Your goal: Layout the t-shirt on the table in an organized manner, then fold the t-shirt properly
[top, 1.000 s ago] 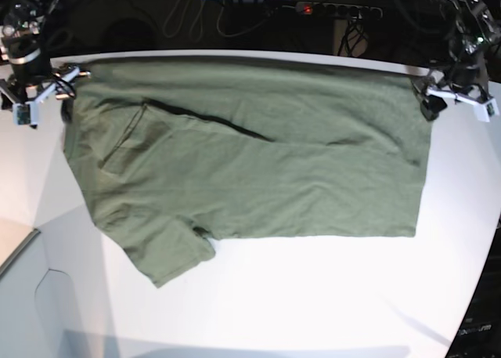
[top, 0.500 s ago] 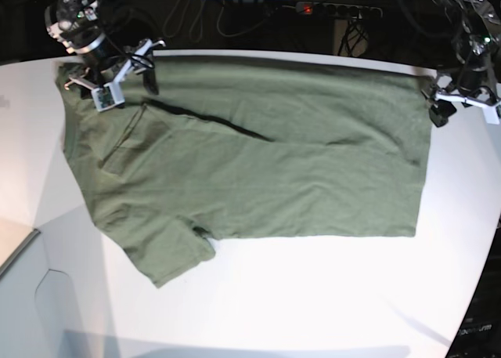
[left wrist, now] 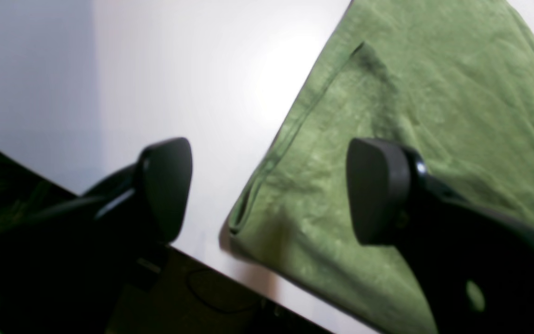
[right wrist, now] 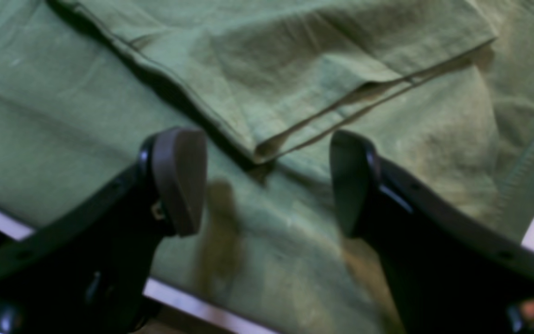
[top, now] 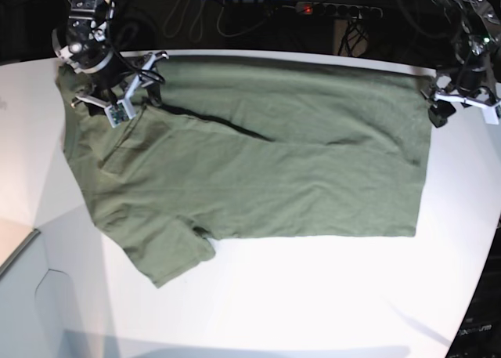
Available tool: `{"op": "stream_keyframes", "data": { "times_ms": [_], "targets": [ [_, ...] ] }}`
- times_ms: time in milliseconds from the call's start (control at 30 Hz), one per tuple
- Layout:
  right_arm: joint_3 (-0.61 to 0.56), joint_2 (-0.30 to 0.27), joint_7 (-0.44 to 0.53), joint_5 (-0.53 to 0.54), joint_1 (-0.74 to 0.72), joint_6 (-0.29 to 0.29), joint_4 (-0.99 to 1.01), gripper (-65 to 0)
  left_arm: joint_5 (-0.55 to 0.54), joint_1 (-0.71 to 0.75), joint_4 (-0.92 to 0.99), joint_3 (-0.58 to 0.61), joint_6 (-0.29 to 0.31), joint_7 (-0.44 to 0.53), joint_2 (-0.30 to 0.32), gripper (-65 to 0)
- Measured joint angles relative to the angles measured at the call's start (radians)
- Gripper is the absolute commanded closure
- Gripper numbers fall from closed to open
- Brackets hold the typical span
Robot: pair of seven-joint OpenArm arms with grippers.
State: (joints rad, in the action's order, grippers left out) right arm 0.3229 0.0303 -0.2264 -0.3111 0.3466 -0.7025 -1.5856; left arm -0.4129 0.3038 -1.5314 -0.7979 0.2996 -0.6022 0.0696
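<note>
Overhead, the base view shows the t-shirt spread across the far half of the table, its hem side toward that view's right and its collar and sleeves toward the left. One sleeve sticks out at the near left corner of the garment, and a dark diagonal fold line runs across the upper chest area. The right gripper hangs over the shirt's far left part, close to that fold, with its fingers spread. The left gripper sits at the far right corner of the shirt, by the table's edge; it is small in this view, so whether it touches the cloth is hard to say. A power strip and loose cables lie on the dark floor beyond the table.

From the left wrist camera, the two dark fingertips stand wide apart with nothing between them. One is over bare white tabletop, the other over green cloth, and the shirt's hemmed corner lies below the gap, near the table's rim.

From the right wrist camera, both pads are likewise set wide and grip nothing. Below them lies a folded-over flap of the shirt, its stitched edge ending in a corner roughly under the gap. The picture is slightly blurred, and the pads seem to float well above the fabric.
</note>
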Motion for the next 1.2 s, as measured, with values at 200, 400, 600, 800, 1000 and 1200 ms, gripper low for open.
{"op": "stream_keyframes", "data": {
  "times_ms": [200, 400, 600, 800, 1000, 1200],
  "targets": [
    [-0.049, 0.000, 0.001, -0.003, -0.002, 0.000, 0.000, -33.5, 0.000, -0.003, 0.000, 0.000, 0.000, 0.000, 0.000, -50.0],
    [-0.045, -0.003, -0.005, 0.001, -0.035, 0.000, 0.036, -33.1, 0.001, -0.003, 0.000, 0.000, 0.000, 0.000, 0.000, -50.0],
    [-0.042, -0.003, -0.009, -0.004, -0.051, 0.000, 0.076, -27.0, -0.003, -0.003, 0.000, 0.000, 0.000, 0.000, 0.000, -50.0],
    [-0.044, -0.003, -0.009, -0.003, -0.055, 0.000, 0.076, -8.0, -0.003, -0.003, 0.000, 0.000, 0.000, 0.002, 0.000, -50.0],
    [-0.045, -0.003, -0.008, -0.007, -0.080, 0.000, 0.073, -4.9, -0.003, -0.003, 0.000, 0.000, 0.000, 0.004, 0.000, -50.0],
    [-0.091, -0.017, 0.001, -0.109, -0.141, 0.000, 0.071, -4.9, -0.003, -0.003, 0.000, 0.000, 0.000, 0.003, 0.000, -50.0]
  ]
}}
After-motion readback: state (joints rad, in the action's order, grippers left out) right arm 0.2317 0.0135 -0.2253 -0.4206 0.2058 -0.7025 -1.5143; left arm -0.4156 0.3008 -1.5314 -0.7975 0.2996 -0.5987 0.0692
